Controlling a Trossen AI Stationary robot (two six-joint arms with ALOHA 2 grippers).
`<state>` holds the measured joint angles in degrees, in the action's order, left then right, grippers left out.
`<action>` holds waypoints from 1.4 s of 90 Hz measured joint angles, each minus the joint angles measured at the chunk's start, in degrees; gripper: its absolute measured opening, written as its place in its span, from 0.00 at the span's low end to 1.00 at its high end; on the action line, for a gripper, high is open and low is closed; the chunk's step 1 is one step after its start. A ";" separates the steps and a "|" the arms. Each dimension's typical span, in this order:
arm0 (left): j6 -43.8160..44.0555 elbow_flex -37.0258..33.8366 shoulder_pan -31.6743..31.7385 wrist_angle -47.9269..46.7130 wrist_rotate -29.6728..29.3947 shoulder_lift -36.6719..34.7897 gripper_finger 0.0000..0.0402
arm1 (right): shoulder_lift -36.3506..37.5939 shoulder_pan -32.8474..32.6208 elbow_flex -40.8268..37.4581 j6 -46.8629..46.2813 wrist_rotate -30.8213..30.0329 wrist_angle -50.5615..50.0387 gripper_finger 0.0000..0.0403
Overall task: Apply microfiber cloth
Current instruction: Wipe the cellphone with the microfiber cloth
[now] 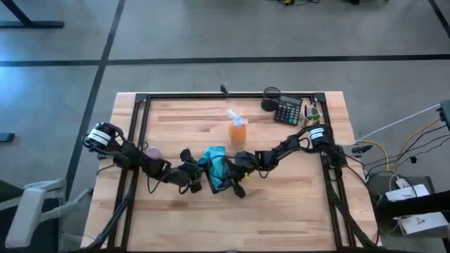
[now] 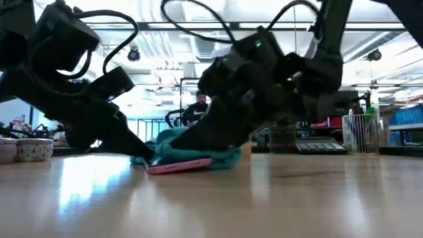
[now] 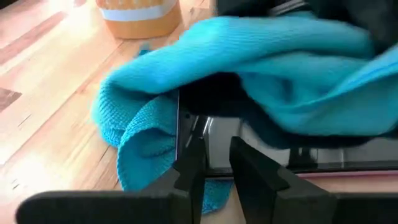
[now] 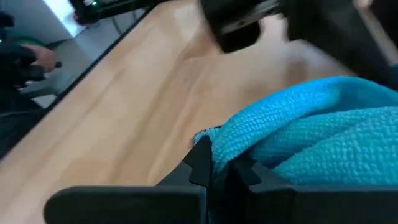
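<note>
Lying on the wooden table [image 1: 295, 204], the microfiber cloth [image 1: 216, 167] covers a pink-edged slab [image 2: 180, 165].

Count of things on the tabletop [image 1: 295, 204]

One microfiber cloth [image 1: 216, 167], one dark phone-like slab [image 3: 292, 155] under it, one orange spray bottle [image 1: 238, 131], one calculator [image 1: 287, 112], one dark cup [image 1: 272, 94], two small pale bowls [image 2: 34, 149] at the edge, two arms, each with one gripper, and one person [image 2: 197, 108] in the room behind.
</note>
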<state>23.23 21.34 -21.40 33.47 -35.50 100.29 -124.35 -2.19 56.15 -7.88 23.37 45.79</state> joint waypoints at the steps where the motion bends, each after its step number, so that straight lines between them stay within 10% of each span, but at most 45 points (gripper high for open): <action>1: -0.09 0.00 -0.01 0.02 0.00 0.00 0.15 | -0.10 0.24 0.11 0.20 0.01 0.01 0.00; 65: -1.38 -0.15 -0.28 -0.68 0.72 -1.77 0.16 | -1.49 6.29 7.29 7.36 -16.96 -4.35 0.00; 98: -7.32 -0.39 -9.09 -5.73 0.02 -17.70 0.15 | 2.64 3.83 7.77 10.46 -8.55 -2.30 0.00; 126: 2.83 -0.35 -11.10 -15.48 -10.23 -15.28 0.15 | 0.24 -0.32 11.99 9.18 -11.33 -7.46 0.00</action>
<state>26.07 21.00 -32.50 17.99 -45.73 85.02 -124.11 -2.51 68.14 1.30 12.04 38.33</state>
